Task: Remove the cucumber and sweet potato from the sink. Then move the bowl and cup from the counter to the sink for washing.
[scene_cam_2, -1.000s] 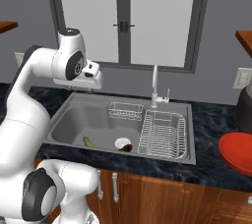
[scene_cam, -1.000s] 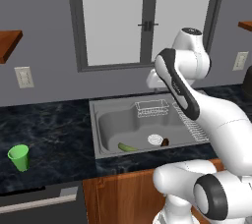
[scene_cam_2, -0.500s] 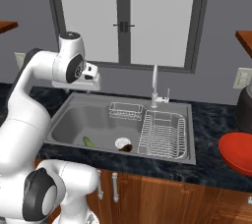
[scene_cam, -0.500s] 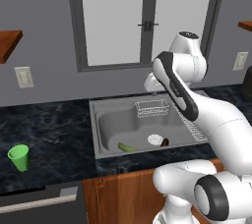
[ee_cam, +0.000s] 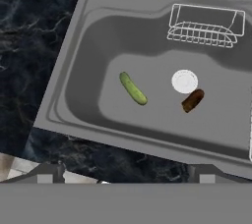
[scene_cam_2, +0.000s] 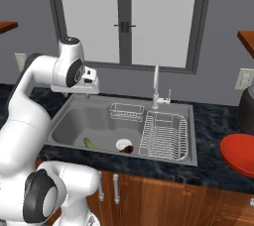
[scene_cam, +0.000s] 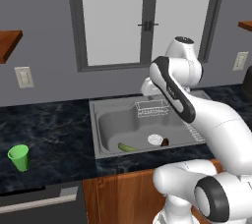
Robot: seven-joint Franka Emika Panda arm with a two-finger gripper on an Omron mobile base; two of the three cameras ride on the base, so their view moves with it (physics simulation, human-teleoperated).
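Gripper (scene_cam_2: 88,92) hung high above the left part of the sink (ee_cam: 74,78), pointing down into the basin; whether its jaws stood spread or pressed together could not be told, the fingertips barely showing at the bottom edge of the hand view. It held nothing visible. Cucumber (ee_cam: 133,88) lay flat on the basin floor, almost straight below the hand, slightly toward 12 o'clock of centre in the hand view. Its long axis ran from about 11 to 5 o'clock there, so the wrist would probably need to turn to close across it. It looked small, pale green, faintly curved. Sweet potato (ee_cam: 192,100) lay at roughly 3 o'clock of the cucumber, just beside the white drain (ee_cam: 184,81), dark reddish-brown. Cup (scene_cam: 19,157) and bowl (scene_cam_2: 240,153) sat on the counter (scene_cam: 54,134).
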